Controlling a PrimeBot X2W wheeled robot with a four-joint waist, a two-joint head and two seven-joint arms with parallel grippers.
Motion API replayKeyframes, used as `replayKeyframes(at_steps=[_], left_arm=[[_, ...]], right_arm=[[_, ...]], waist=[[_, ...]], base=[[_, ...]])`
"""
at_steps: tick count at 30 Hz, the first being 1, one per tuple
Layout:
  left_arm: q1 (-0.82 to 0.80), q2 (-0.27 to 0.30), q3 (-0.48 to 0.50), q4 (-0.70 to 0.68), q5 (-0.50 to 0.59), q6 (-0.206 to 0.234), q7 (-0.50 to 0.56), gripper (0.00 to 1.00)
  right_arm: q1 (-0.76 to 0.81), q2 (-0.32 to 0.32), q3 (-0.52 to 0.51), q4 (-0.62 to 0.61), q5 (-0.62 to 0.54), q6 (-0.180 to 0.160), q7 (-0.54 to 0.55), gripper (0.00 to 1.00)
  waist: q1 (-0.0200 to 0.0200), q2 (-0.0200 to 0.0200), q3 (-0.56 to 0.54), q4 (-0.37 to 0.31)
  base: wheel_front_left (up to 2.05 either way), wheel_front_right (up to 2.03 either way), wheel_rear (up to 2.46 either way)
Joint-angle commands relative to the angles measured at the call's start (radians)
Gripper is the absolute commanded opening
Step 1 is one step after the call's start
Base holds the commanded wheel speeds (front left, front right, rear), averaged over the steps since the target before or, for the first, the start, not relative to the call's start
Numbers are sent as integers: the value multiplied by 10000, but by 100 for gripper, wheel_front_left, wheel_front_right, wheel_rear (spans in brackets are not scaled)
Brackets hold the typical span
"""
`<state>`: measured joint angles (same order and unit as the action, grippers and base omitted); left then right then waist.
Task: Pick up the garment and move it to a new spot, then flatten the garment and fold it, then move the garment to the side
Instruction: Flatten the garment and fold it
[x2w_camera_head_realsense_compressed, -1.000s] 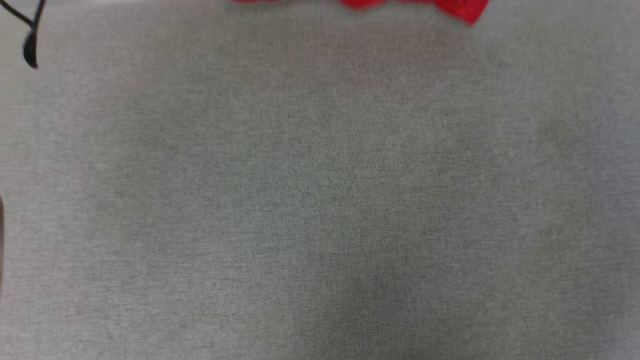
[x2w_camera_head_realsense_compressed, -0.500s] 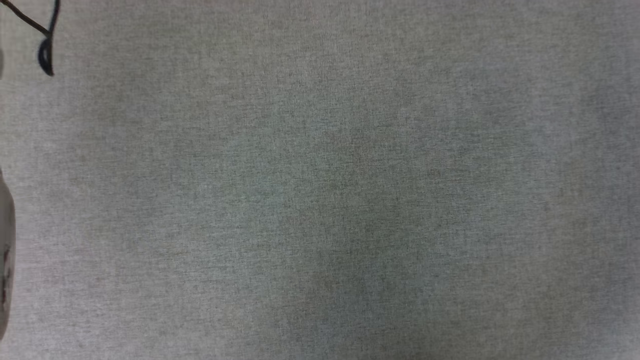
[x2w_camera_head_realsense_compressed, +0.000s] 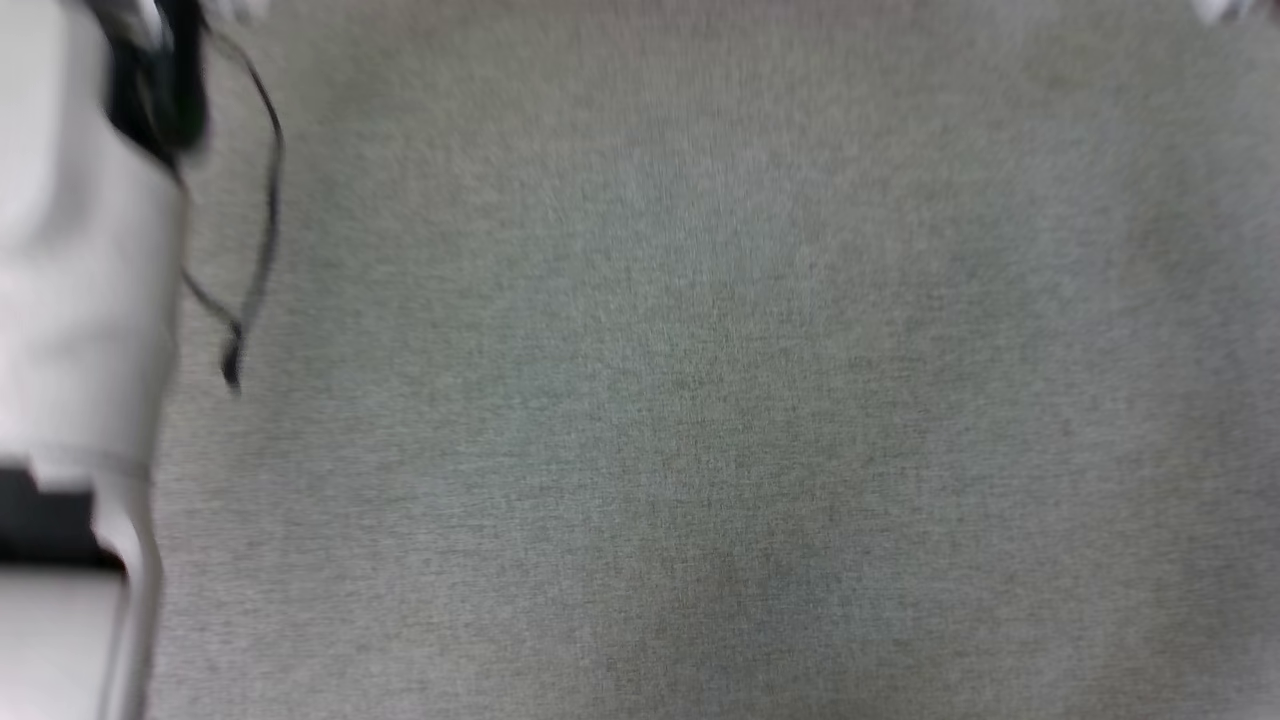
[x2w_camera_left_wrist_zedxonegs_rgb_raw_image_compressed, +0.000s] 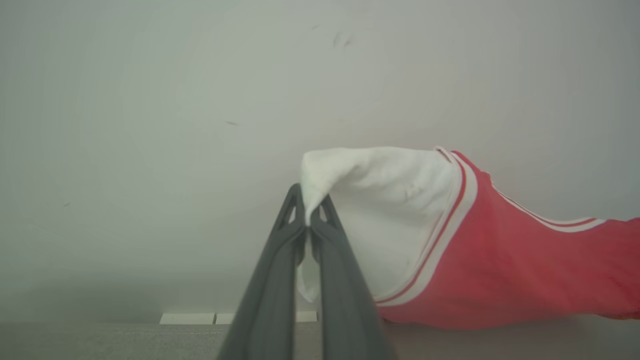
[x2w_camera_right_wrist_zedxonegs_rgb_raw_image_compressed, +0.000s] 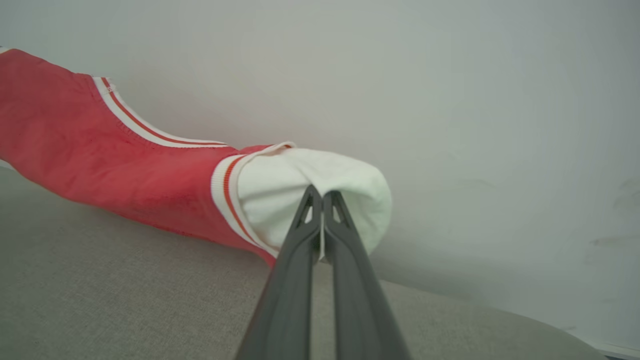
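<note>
The garment (x2w_camera_left_wrist_zedxonegs_rgb_raw_image_compressed: 500, 260) is a red jersey with white sleeves and red-white striped trim. In the left wrist view my left gripper (x2w_camera_left_wrist_zedxonegs_rgb_raw_image_compressed: 307, 220) is shut on the edge of one white sleeve, and the red body stretches off to the right. In the right wrist view my right gripper (x2w_camera_right_wrist_zedxonegs_rgb_raw_image_compressed: 322, 220) is shut on the other white sleeve of the garment (x2w_camera_right_wrist_zedxonegs_rgb_raw_image_compressed: 100, 150), whose red body runs to the left just above the grey cloth surface (x2w_camera_right_wrist_zedxonegs_rgb_raw_image_compressed: 125, 300). The head view holds a pale forearm (x2w_camera_head_realsense_compressed: 80, 300) at the left edge with a black cable (x2w_camera_head_realsense_compressed: 255, 250).
A grey woven cloth surface (x2w_camera_head_realsense_compressed: 700, 400) spreads across the head view. A plain pale wall (x2w_camera_right_wrist_zedxonegs_rgb_raw_image_compressed: 475, 100) stands behind the garment in both wrist views. White skirting pieces (x2w_camera_left_wrist_zedxonegs_rgb_raw_image_compressed: 190, 318) sit low at the wall's foot.
The head camera has shifted: the red edge seen at the top a second ago has left the picture, and a pale forearm with its cable has come in at the left.
</note>
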<state>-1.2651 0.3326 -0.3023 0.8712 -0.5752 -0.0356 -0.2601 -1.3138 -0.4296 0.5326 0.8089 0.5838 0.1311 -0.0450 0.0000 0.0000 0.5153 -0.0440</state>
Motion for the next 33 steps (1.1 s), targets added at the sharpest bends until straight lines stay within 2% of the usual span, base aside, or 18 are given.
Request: replayKeyframes(at_steps=[1, 8, 10, 16, 21, 22, 26, 33], left_arm=[[729, 10, 205, -306, -53, -10, -69, 0], [4520, 91, 1019, -2065, -15, 219, -73, 0], [5555, 147, 1221, -2545, 31, 400, -73, 0], [8419, 41, 1416, -3809, 53, 847, -74, 0], [10584, 104, 1566, -4829, -134, 1327, 33, 0], [10584, 104, 1566, -4829, -134, 1327, 33, 0], [12232, 148, 1584, -5870, -154, 1815, 386, 0], [14549, 292, 1430, -7748, -90, 2638, 1236, 0]], right_arm=[[565, -162, 65, -225, 189, -6, -122, 0], [3704, -627, 69, -1679, 778, -6, -203, 0], [4592, -628, -45, -2064, 823, -6, -87, 0], [7333, -674, -904, -3194, 736, -8, 282, 0], [9819, -372, -1894, -4301, 545, -8, 666, 0], [9819, -372, -1894, -4301, 545, -8, 666, 0], [11871, 30, -2880, -5284, 178, -9, 1214, 0], [15097, 1137, -4540, -7027, -616, -9, 2552, 0]], waist=[[0, 0, -679, 113], [0, 0, -1968, 105], [0, 0, -2304, 62], [0, 0, -3229, 233], [0, 0, -3909, 276], [0, 0, -3909, 276], [0, 0, -4403, 336], [0, 0, -4856, 602]], base=[[0, 0, 0], [0, 0, 0], [0, 0, 0], [0, 0, 0], [0, 0, 0], [0, 0, 0], [0, 0, 0], [0, 0, 0]])
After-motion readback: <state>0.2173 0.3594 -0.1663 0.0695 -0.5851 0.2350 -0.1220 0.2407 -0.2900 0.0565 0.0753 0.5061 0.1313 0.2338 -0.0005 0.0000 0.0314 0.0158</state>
